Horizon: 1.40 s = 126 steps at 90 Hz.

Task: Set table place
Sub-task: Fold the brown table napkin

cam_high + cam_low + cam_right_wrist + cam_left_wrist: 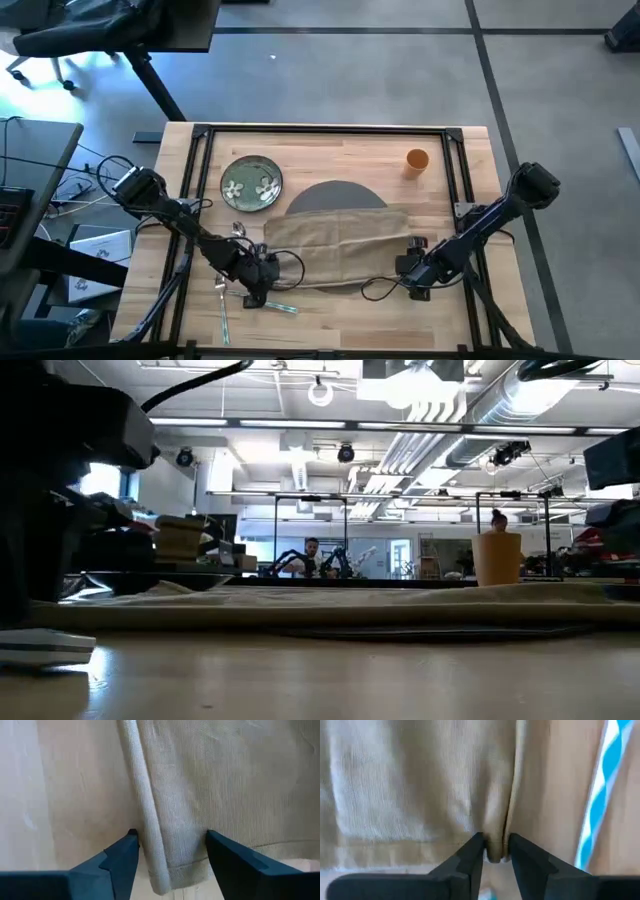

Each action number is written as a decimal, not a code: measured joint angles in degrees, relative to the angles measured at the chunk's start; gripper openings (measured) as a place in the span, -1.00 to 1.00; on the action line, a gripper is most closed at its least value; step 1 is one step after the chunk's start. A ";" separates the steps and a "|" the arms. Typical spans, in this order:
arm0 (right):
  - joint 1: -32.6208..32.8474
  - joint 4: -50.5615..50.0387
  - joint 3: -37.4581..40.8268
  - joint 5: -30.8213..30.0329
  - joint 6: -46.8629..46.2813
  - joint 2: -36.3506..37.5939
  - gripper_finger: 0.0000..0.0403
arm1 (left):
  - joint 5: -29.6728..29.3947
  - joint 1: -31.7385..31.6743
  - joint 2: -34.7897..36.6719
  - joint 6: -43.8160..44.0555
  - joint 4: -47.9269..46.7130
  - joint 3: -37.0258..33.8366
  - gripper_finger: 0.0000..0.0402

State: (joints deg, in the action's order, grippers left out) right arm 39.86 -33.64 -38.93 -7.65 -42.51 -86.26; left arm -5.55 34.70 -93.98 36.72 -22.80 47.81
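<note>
A beige cloth napkin (340, 245) lies spread across the table (330, 140), covering the near part of a round grey mat (338, 192). At the far left sits a green floral plate (251, 184), and an orange cup (417, 160) stands at the far right. Cutlery (225, 292) lies by the near left. My left gripper (266, 272) is shut on the napkin's near left corner. My right gripper (412, 270) stands open at the near right corner (165, 865), one finger on either side of the hem; whether they touch it I cannot tell. My left gripper pinches a small raised fold at the napkin's near left corner (493, 851) between its two fingers (470, 857), right at the hemmed edge. The fingers come low from the table's near left. The rest of the napkin lies flat on the table and mat.
A blue-and-white striped piece (605, 785) lies on the wood beside the napkin's left edge. A spoon (238, 232) rests between plate and napkin. The black rail frame (320, 130) runs around the top. In the low view the cup (497, 558) stands behind the napkin (350, 605).
</note>
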 joint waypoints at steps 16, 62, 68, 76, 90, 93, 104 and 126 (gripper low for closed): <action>0.00 -1.90 -1.15 -0.65 0.51 0.02 0.25 | 1.00 0.40 2.43 2.07 1.10 0.14 -0.26; 2.18 0.82 0.24 -0.84 0.95 -0.37 0.33 | -2.22 1.78 -4.53 2.07 5.14 0.49 -0.17; 2.31 0.61 0.28 -1.49 0.95 -0.37 0.33 | -2.64 1.79 -4.56 2.07 5.01 0.46 -0.23; 2.33 0.65 0.28 -1.89 1.62 -0.37 0.27 | -2.97 1.76 -4.61 2.07 4.50 0.46 -0.34; 2.34 0.07 0.28 -2.13 2.53 -0.39 -0.05 | -3.30 1.70 -4.65 2.09 2.94 0.39 -0.64; 2.29 -0.15 0.32 -2.44 2.55 -0.42 -0.14 | -3.29 1.68 -4.65 2.09 2.92 0.39 -0.71; 2.29 -1.25 0.36 -2.42 2.55 -0.46 -0.53 | -3.11 1.63 -4.62 2.25 2.90 0.37 -0.95; 2.92 -5.46 -3.13 0.85 1.80 -0.57 -0.95 | -0.04 2.11 -1.13 2.24 1.76 2.42 -0.99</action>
State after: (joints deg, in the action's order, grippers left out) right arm 42.78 -39.10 -42.07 -6.79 -40.71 -86.83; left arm -5.60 36.82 -95.11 38.96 -21.04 50.23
